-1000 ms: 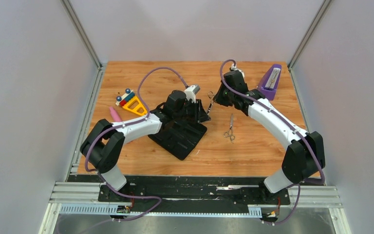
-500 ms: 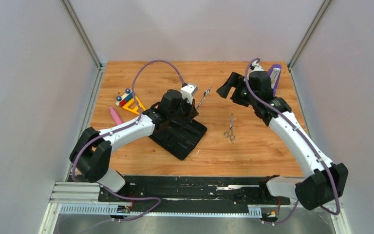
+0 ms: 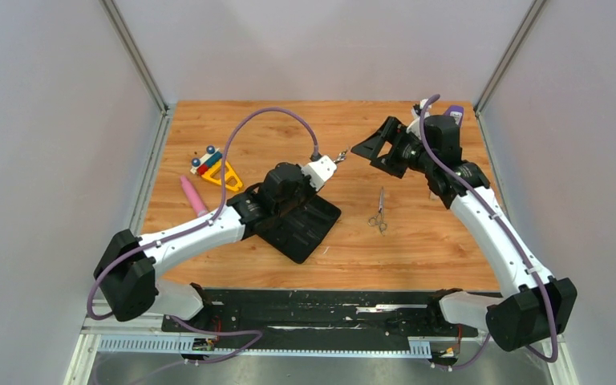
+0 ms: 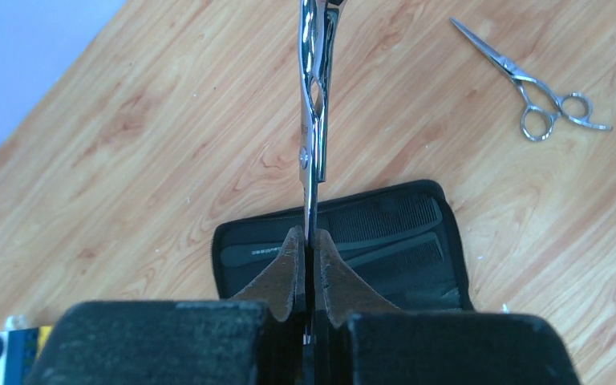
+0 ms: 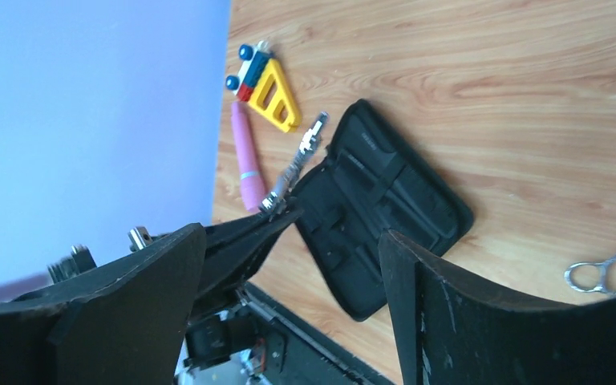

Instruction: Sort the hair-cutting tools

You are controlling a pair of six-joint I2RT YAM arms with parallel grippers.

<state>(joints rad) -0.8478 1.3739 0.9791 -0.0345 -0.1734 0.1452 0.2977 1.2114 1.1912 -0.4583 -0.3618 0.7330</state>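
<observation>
My left gripper [image 3: 333, 163] is shut on one pair of silver scissors [image 3: 342, 153], held above the table by the blade end with the handles pointing away [image 4: 313, 120]. A second pair of scissors [image 3: 378, 210] lies flat on the wood to the right of the open black zip case [image 3: 297, 224]. Two black combs [image 4: 385, 218] sit in the case's pockets. My right gripper [image 3: 371, 148] hangs open and empty, just right of the held scissors. In the right wrist view the held scissors [image 5: 295, 163] stick out of the left fingers.
A pink tube [image 3: 190, 195] and a yellow toy with coloured blocks [image 3: 216, 170] lie at the left of the table. A purple object [image 3: 452, 113] stands at the back right behind the right arm. Grey walls close the table's sides and back.
The right gripper opened, let go of the scissors and moved up. The left gripper shut on them and now holds them alone, a little higher than before.
</observation>
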